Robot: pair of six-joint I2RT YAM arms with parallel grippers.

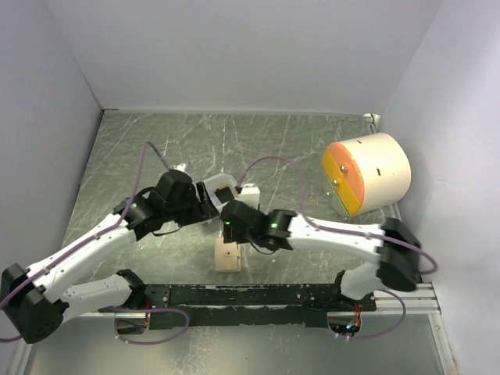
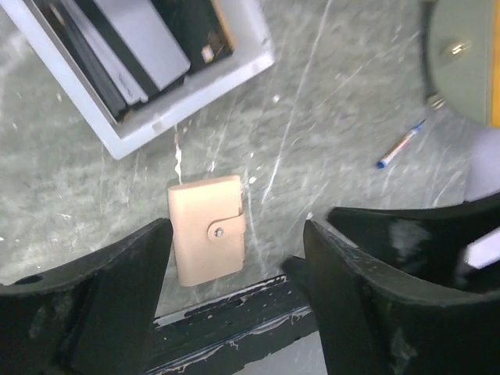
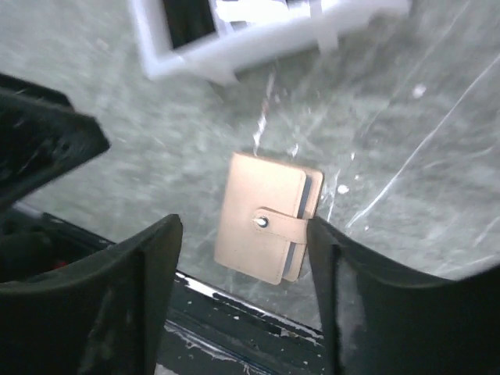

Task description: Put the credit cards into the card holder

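Observation:
The tan card holder (image 2: pixel 207 229) lies shut, its snap tab fastened, on the table near the front rail; it also shows in the right wrist view (image 3: pixel 269 226) and the top view (image 1: pixel 228 255). The credit cards (image 2: pixel 148 43), grey, white and black, lie in a white tray (image 2: pixel 187 109) just behind it. My left gripper (image 2: pixel 236 230) is open and empty, hovering above the holder. My right gripper (image 3: pixel 244 226) is open and empty too, its fingers either side of the holder from above, not touching it. In the top view both grippers (image 1: pixel 209 201) (image 1: pixel 234 226) crowd over the tray (image 1: pixel 248 193).
A cream cylinder with an orange and yellow face (image 1: pixel 367 173) stands at the right. A thin blue-tipped pen (image 2: pixel 401 145) lies on the table near it. A black rail (image 1: pixel 250 295) runs along the front edge. White walls enclose the table.

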